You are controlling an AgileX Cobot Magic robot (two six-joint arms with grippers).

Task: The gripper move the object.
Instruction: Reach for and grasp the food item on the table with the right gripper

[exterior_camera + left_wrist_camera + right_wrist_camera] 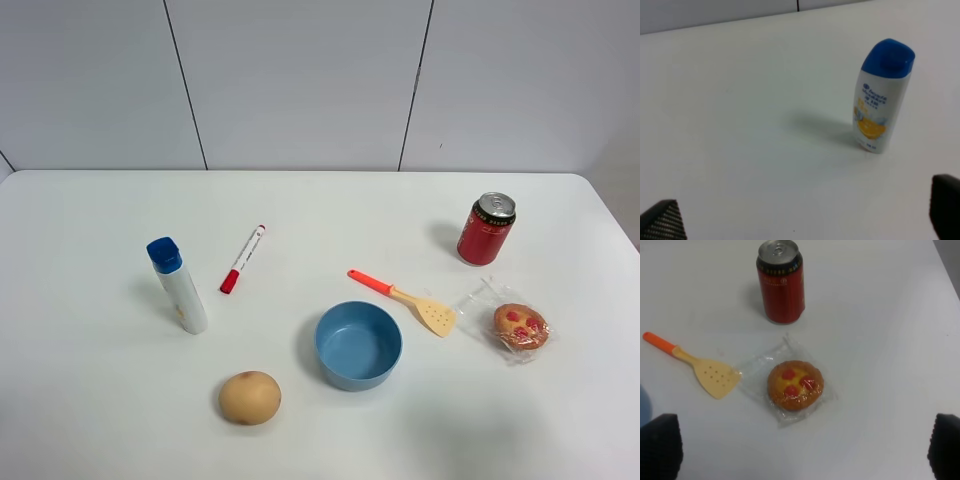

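Observation:
The object, a round golden-brown pastry with red spots in crinkly clear wrap [520, 325], lies on the white table at the right. In the right wrist view the pastry [795, 385] lies ahead of the right gripper [800, 452], centred between its dark fingertips [660, 445], which stand wide apart and hold nothing. The left gripper [800, 220] is open and empty too, with its fingertips [662, 220] at the frame's lower corners and a shampoo bottle ahead of it. Neither arm shows in the exterior high view.
A red can [486, 229] stands behind the pastry. An orange-handled spatula [405, 300] lies to its left. A blue bowl [358, 345], a tan potato-like ball [250, 397], a white bottle with blue cap [179, 285] and a red marker [243, 258] lie further left.

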